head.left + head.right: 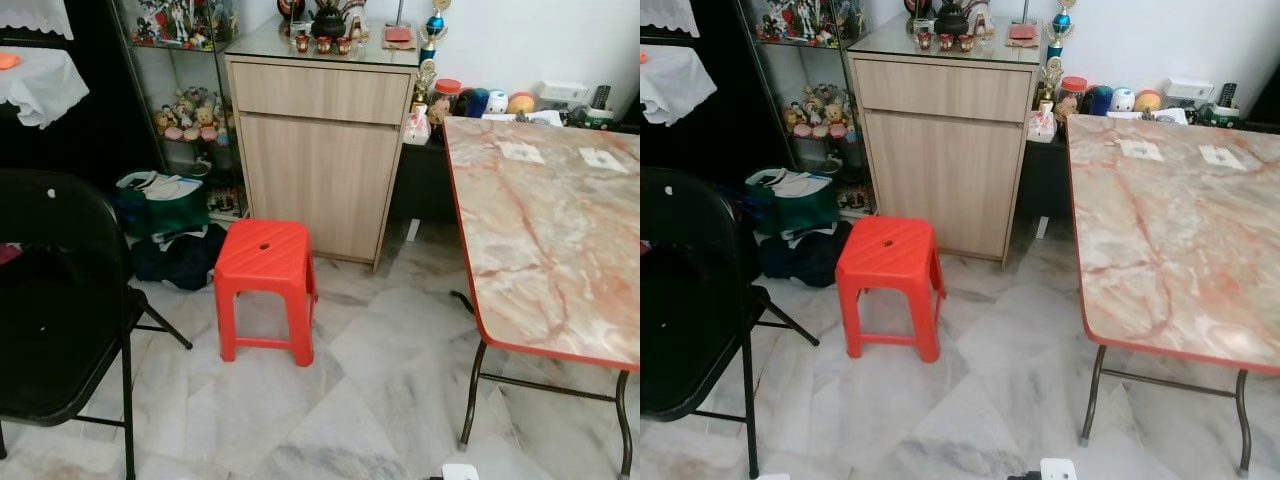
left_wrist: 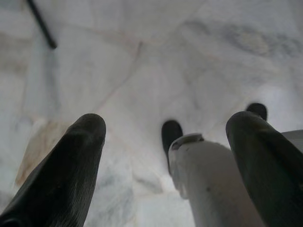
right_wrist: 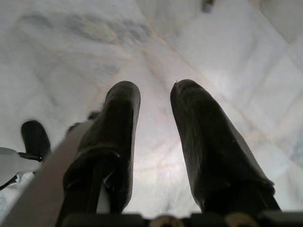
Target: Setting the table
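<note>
Marble-patterned surface [image 1: 545, 240] with a red rim stands at the right of the left eye view, on dark metal legs over the pale marble floor [image 1: 380, 400]. Two small white cards [image 1: 522, 152] lie flat on its far end, well apart from each other. Beyond that end, jars and small containers [image 1: 480, 102] crowd a low dark shelf against the wall. A wooden cabinet [image 1: 318, 150] stands left of the surface, with little red cups [image 1: 322, 44] and ornaments on its glass top. A red plastic stool [image 1: 265, 285] sits on the floor in front of the cabinet, and a black folding chair [image 1: 55, 300] fills the near left.

Right eye view gives the same scene, with a glass case of figurines [image 1: 815, 110] and a green bag [image 1: 790, 200] behind the stool.

Left wrist view looks down at the floor: the left pincer [image 2: 165, 142] has its two black fingers spread wide, nothing between them.

Right wrist view also faces the floor: the right pincer [image 3: 155, 109] shows a narrow gap between its fingers, holding nothing.
</note>
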Controlling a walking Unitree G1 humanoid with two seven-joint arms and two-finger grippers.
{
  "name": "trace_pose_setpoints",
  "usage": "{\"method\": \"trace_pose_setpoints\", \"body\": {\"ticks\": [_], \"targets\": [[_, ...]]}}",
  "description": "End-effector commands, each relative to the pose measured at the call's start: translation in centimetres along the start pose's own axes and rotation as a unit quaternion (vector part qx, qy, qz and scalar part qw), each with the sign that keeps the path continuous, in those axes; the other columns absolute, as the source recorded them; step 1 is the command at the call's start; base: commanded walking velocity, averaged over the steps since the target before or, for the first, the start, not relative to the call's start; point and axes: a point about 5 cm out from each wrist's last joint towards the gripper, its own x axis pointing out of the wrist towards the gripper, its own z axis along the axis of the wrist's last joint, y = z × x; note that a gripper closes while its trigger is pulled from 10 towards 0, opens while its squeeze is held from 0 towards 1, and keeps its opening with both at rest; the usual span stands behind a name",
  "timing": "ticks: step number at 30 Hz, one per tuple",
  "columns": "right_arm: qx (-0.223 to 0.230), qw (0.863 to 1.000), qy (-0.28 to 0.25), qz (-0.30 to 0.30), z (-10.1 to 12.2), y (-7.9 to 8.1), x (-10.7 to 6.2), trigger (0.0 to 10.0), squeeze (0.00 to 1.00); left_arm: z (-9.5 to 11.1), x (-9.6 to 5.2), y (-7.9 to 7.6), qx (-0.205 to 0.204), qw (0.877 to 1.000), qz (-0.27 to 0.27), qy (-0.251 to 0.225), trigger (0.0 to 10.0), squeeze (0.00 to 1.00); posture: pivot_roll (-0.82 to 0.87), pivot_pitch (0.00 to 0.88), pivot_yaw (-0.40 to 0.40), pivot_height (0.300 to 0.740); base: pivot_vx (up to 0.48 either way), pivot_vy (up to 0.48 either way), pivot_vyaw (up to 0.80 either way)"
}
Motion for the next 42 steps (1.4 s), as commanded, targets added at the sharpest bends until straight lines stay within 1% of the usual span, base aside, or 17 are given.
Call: {"method": "trace_pose_setpoints", "body": {"ticks": [1,3,5,6,8,11,14,18,19,24,28,30,31,33,36,38,42], "targets": [[0.1,0.994,-0.028,0.028,1.3,-2.4,0.1,10.0,0.0,0.8,0.2,-0.2,-0.035,0.999,-0.007,-0.003,10.0,0.0,0.14,0.013,-0.059,0.74,0.0,0.0,-0.77],[0.112,0.993,-0.03,0.014,1.5,-2.9,0.1,10.0,0.0,0.6,0.2,-0.2,-0.036,0.999,-0.005,0.001,10.0,0.0,0.11,0.024,-0.019,0.74,0.0,0.0,-0.77],[0.117,0.993,-0.03,0.006,1.5,-3.1,0.1,10.0,0.0,0.4,0.2,-0.2,-0.034,0.999,-0.005,0.006,10.0,0.0,0.11,0.018,-0.014,0.74,0.0,0.0,-0.76],[0.115,0.993,-0.031,0.005,1.5,-3.2,0.1,10.0,0.0,0.3,0.2,-0.2,-0.027,1.0,-0.007,0.01,10.0,0.0,0.11,0.018,-0.014,0.74,0.0,0.0,-0.75],[0.122,0.992,-0.033,0.006,1.6,-3.2,0.1,10.0,0.0,0.3,0.1,0.0,-0.022,1.0,-0.009,0.011,10.0,0.0,0.09,0.026,-0.015,0.74,0.0,0.0,-0.75],[0.118,0.992,-0.032,0.01,1.6,-3.2,0.1,10.0,0.0,0.3,0.1,0.2,-0.02,1.0,-0.007,0.011,10.0,0.0,0.09,0.026,-0.015,0.74,0.0,0.0,-0.75],[0.105,0.994,-0.03,0.013,1.8,-3.1,0.1,10.0,0.0,0.7,0.1,0.6,-0.02,1.0,0.001,0.005,10.0,0.0,0.09,0.04,-0.036,0.74,0.0,0.0,-0.75],[0.093,0.995,-0.03,0.015,2.0,-2.7,0.2,10.0,0.0,1.0,0.1,1.0,-0.025,1.0,0.006,0.001,10.0,0.0,0.08,0.044,-0.016,0.74,0.0,0.0,-0.75],[0.097,0.995,-0.034,0.015,2.1,-2.6,0.2,10.0,0.0,0.8,0.1,1.0,-0.025,1.0,0.007,0.003,10.0,0.0,0.07,0.044,-0.002,0.74,0.0,0.0,-0.74],[0.11,0.993,-0.048,0.016,2.4,-2.2,0.2,10.0,0.0,0.4,0.0,1.1,-0.013,1.0,0.008,0.012,10.0,0.0,0.04,0.052,0.009,0.74,0.0,0.0,0.0],[0.106,0.993,-0.045,0.014,2.4,-2.5,0.2,10.0,0.0,0.5,0.1,0.9,-0.011,1.0,0.006,0.009,10.0,0.0,0.06,0.06,-0.007,0.74,0.0,0.0,0.0],[0.092,0.995,-0.04,0.012,2.4,-2.7,0.2,10.0,0.0,0.4,0.1,0.7,-0.01,1.0,0.006,0.009,10.0,0.0,0.07,0.065,-0.018,0.74,0.0,0.0,0.0],[0.092,0.995,-0.04,0.012,2.4,-2.7,0.2,10.0,0.0,0.4,0.1,0.7,-0.01,1.0,0.006,0.009,10.0,0.0,0.07,0.065,-0.018,0.74,0.0,0.0,0.0],[0.088,0.995,-0.038,0.01,2.4,-2.9,0.2,10.0,0.0,0.2,0.0,0.7,-0.011,1.0,0.007,0.011,10.0,0.0,0.08,0.066,-0.022,0.74,0.0,-0.36,0.0],[0.099,0.994,-0.041,0.004,2.3,-3.1,0.2,10.0,0.0,-0.7,-0.2,0.9,-0.023,0.999,0.013,0.023,10.0,0.0,0.08,0.072,-0.008,0.74,0.0,-0.461,0.0],[0.1,0.994,-0.041,0.004,2.3,-3.1,0.1,10.0,0.0,-0.7,-0.2,1.0,-0.023,0.999,0.014,0.024,10.0,0.0,0.08,0.076,-0.005,0.74,0.0,-0.461,0.0],[0.081,0.996,-0.042,0.011,2.4,-3.1,0.2,10.0,0.0,-0.8,-0.2,1.1,-0.021,0.999,0.015,0.026,10.0,0.0,0.08,0.082,-0.011,0.74,0.0,-0.462,0.0]]}}
